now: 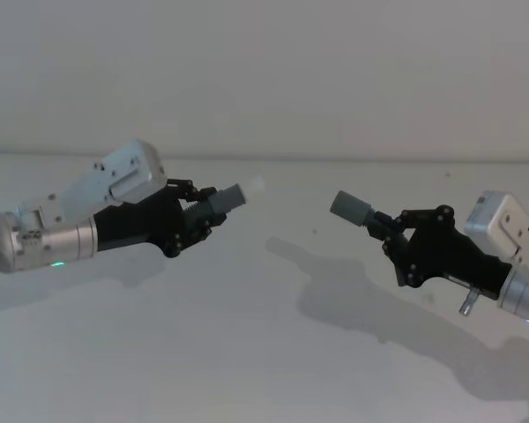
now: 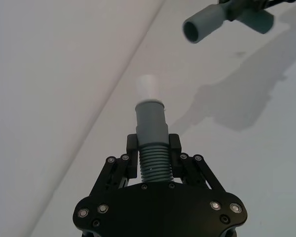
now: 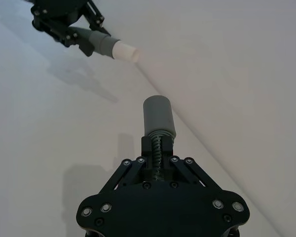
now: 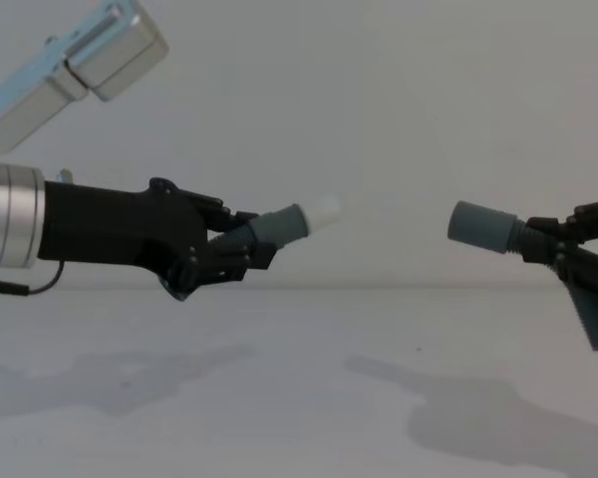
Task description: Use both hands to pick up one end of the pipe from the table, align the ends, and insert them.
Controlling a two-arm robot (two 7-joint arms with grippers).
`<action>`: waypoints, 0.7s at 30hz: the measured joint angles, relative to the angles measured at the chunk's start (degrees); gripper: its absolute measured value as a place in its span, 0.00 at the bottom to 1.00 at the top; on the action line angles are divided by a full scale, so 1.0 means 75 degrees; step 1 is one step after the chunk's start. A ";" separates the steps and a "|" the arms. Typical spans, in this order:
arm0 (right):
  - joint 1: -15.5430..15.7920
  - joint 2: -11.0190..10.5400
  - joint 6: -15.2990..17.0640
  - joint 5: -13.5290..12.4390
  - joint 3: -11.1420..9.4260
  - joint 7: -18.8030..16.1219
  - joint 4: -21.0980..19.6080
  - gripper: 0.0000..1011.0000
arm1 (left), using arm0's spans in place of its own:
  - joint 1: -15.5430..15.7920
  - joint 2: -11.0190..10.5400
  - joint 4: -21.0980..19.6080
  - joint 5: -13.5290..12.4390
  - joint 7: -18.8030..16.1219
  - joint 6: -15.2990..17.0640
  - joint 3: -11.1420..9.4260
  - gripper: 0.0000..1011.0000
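Observation:
Both pipe pieces are held in the air above the white table (image 1: pixel 247 352), their ends facing each other across a gap. My left gripper (image 1: pixel 203 210) (image 2: pixel 153 145) (image 4: pixel 241 247) is shut on the ribbed part of one pipe piece (image 1: pixel 229 198) (image 2: pixel 151 121); its slimmer whitish tip (image 1: pixel 256 185) (image 4: pixel 325 210) points right. My right gripper (image 1: pixel 383 225) (image 3: pixel 159 145) (image 4: pixel 553 244) is shut on the other piece, whose wide grey socket (image 1: pixel 351 208) (image 3: pixel 158 116) (image 4: pixel 481 227) points left. The socket sits slightly lower than the tip in the head view.
A pale wall rises behind the table's far edge (image 1: pixel 264 159). Shadows of both arms lie on the table surface below them.

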State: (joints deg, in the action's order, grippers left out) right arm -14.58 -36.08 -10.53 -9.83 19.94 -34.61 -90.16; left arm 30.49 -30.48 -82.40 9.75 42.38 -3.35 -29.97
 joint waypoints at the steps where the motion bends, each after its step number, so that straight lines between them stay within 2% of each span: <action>1: -0.0033 -0.0026 -0.0071 0.0019 0.0026 -0.0038 0.0038 0.09 | 0.0067 -0.0036 0.0059 -0.0006 0.0129 -0.0179 -0.0035 0.35; 9: -0.0187 -0.0107 -0.0359 0.0044 0.0132 -0.0209 0.0176 0.08 | 0.0309 -0.0171 0.0272 -0.0027 0.0566 -0.0766 -0.0163 0.35; 21: -0.0415 -0.0177 -0.0844 0.0062 0.0311 -0.0470 0.0303 0.08 | 0.0459 -0.0251 0.0402 -0.0040 0.0834 -0.1130 -0.0244 0.35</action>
State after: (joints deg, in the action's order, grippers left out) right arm -17.70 -37.41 -16.86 -9.36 22.28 -38.14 -87.89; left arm 33.93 -32.36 -79.38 9.45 48.64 -11.82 -31.80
